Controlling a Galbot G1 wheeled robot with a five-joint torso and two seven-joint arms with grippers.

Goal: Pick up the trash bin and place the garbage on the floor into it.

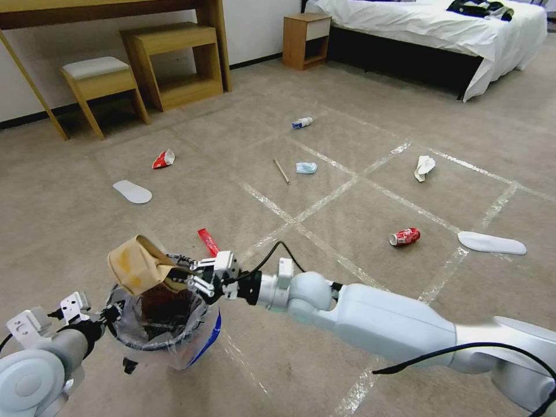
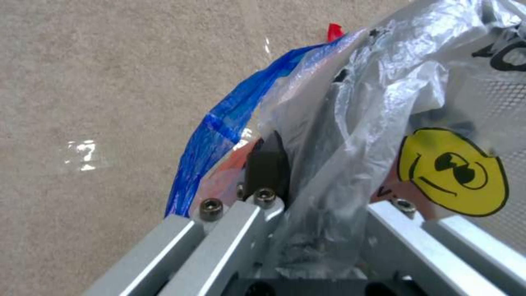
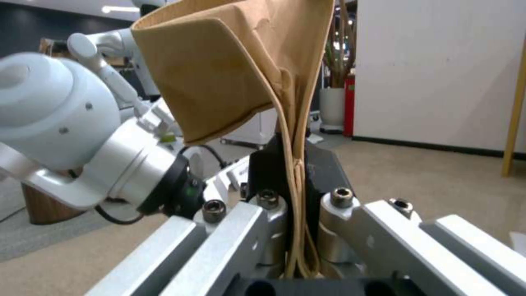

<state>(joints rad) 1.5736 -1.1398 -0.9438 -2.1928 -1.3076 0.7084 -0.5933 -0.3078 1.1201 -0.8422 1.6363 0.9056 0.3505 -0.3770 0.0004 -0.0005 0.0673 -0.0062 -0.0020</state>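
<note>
My left gripper (image 1: 110,315) (image 2: 296,164) is shut on the rim of the trash bin (image 1: 168,336), pinching its clear liner; a blue strip of the liner shows beside one finger. Over the bin's opening, my right gripper (image 1: 185,278) (image 3: 296,164) is shut on a crumpled brown paper bag (image 1: 139,266) (image 3: 230,70). More garbage lies on the carpet floor (image 1: 359,208): a red wrapper (image 1: 208,242), a crushed red can (image 1: 404,236), a blue mask (image 1: 306,168), a wooden stick (image 1: 281,171), a bottle (image 1: 302,122), a white tissue (image 1: 424,167).
A red-and-white wrapper (image 1: 164,159) and two white flat slippers (image 1: 132,191) (image 1: 491,242) lie on the carpet. A desk with a stool (image 1: 101,81) and shelf stands far left, a nightstand (image 1: 306,39) and bed (image 1: 440,29) far right.
</note>
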